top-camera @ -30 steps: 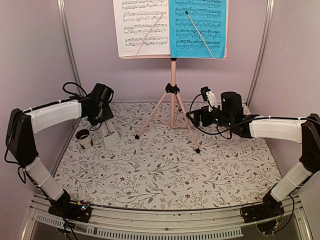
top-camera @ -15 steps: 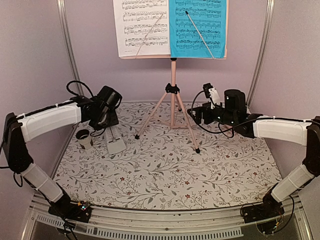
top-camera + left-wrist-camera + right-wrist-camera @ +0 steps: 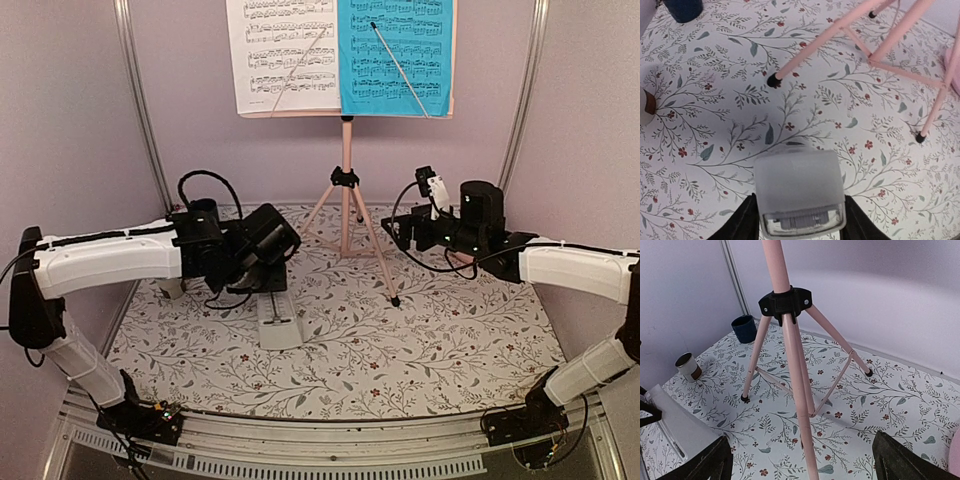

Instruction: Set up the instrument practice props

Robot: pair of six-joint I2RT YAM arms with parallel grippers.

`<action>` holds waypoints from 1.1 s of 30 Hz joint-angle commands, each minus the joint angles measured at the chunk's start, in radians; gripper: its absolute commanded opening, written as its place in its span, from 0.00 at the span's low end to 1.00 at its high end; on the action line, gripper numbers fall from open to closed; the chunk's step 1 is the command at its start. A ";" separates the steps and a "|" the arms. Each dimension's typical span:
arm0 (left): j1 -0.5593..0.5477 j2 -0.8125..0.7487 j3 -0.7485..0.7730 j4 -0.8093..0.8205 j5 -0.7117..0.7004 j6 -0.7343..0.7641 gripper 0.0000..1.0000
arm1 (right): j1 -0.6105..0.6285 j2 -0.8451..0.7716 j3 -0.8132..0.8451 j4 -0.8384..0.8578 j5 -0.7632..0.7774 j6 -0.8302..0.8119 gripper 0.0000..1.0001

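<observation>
The pink music stand (image 3: 346, 180) is upright at the back, its desk carrying a white sheet (image 3: 283, 55) and a bright blue sheet (image 3: 395, 55). My left gripper (image 3: 272, 285) is shut on the white pyramid metronome (image 3: 279, 322), low over the flowered cloth, left of the stand's front legs. In the left wrist view the metronome (image 3: 800, 192) fills the gap between both fingers (image 3: 742, 222). I cannot tell whether its base touches the cloth. My right gripper (image 3: 398, 232) is open beside the stand's right leg, with nothing between the jaws; the stand's pole (image 3: 790, 350) rises ahead of it.
A dark blue cup (image 3: 744, 328) stands at the back left by the wall. A small white can (image 3: 687, 366) sits near the left edge. A pink plate's rim (image 3: 955, 457) shows at the far right. The tripod's feet (image 3: 773, 80) spread over the cloth.
My left arm has swung right and forward from the left wall toward the middle, carrying the metronome along. The right gripper has edged slightly right and back, still open.
</observation>
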 commanded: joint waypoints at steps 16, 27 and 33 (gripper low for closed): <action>-0.306 0.412 0.482 -0.009 -0.104 -0.097 0.43 | -0.001 -0.179 -0.105 -0.043 -0.037 0.051 0.99; -0.309 0.356 0.447 0.119 -0.041 0.081 0.90 | -0.001 -0.260 -0.118 -0.106 -0.047 0.100 0.99; -0.239 0.073 0.095 0.442 0.031 0.212 0.99 | 0.013 -0.284 -0.076 -0.226 0.010 0.284 0.99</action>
